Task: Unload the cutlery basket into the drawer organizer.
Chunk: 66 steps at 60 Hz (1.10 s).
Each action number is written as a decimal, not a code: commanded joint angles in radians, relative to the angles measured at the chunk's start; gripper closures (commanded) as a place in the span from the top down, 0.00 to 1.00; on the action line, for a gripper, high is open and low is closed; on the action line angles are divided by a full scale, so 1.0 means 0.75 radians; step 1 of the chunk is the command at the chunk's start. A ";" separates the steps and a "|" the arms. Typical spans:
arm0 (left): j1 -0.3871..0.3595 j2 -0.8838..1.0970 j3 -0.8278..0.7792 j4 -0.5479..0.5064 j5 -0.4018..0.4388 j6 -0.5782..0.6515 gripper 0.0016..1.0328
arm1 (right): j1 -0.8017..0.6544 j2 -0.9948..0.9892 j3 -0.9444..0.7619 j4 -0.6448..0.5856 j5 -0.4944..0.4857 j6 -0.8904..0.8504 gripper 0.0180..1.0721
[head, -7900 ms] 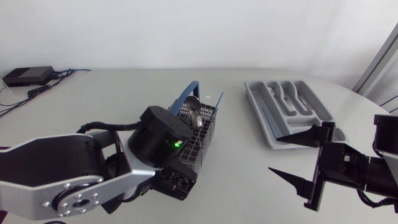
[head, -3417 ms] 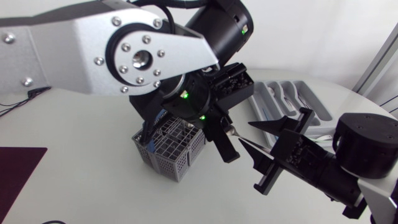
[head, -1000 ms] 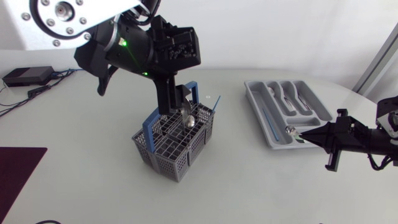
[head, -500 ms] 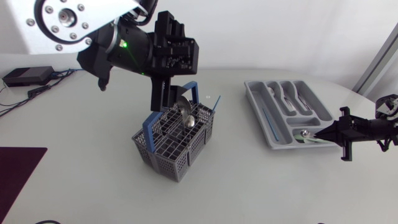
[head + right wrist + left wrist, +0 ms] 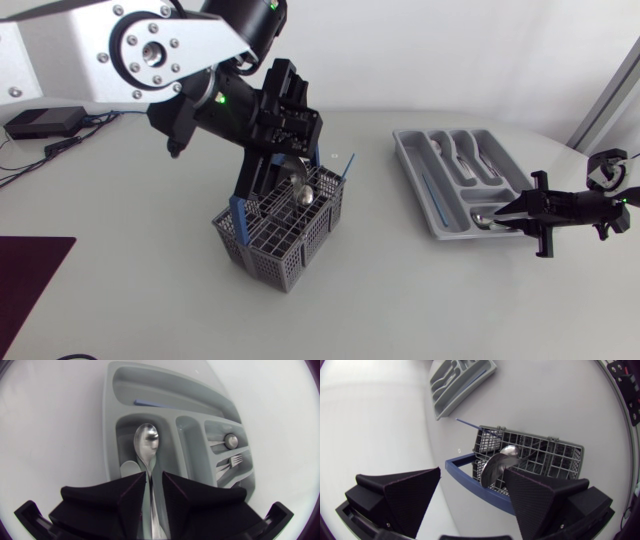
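- Basket (image 5: 285, 240) stands mid-table (image 5: 390, 290). It holds a large spoon (image 5: 500, 462), bowl up, and a thin blue stick (image 5: 345, 166) at one corner.
- Organizer (image 5: 413, 178) sits near the table's right edge. It holds a fork (image 5: 237, 461) in one slot, a blue item (image 5: 150, 404) in the long slot, and a small spoon (image 5: 146, 440), bowl resting in the wide end compartment.
- Open table lies between basket and organizer.
- Left gripper (image 5: 472, 474) hangs over the basket, fingers wide apart. The large spoon is just ahead, nearer one finger and touching neither.
- Right gripper (image 5: 153, 475) is at the organizer's end, fingers clamped on the small spoon's handle.
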 commanded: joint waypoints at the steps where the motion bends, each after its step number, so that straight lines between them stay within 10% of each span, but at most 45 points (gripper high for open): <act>1: 0.003 0.031 0.035 -0.023 -0.008 0.065 0.93 | -0.015 -0.058 -0.062 0.006 -0.013 0.015 0.54; 7: -0.005 0.049 0.059 -0.060 -0.008 0.093 0.91 | -0.015 -0.146 -0.125 0.004 -0.027 0.070 0.96; 49: -0.015 0.137 0.117 -0.154 -0.010 0.118 0.13 | 0.022 -0.653 -0.676 0.014 -0.242 0.070 0.96; 66: -0.011 0.133 0.125 -0.183 -0.023 0.116 0.07 | 0.020 -0.674 -0.704 0.026 -0.244 0.074 0.96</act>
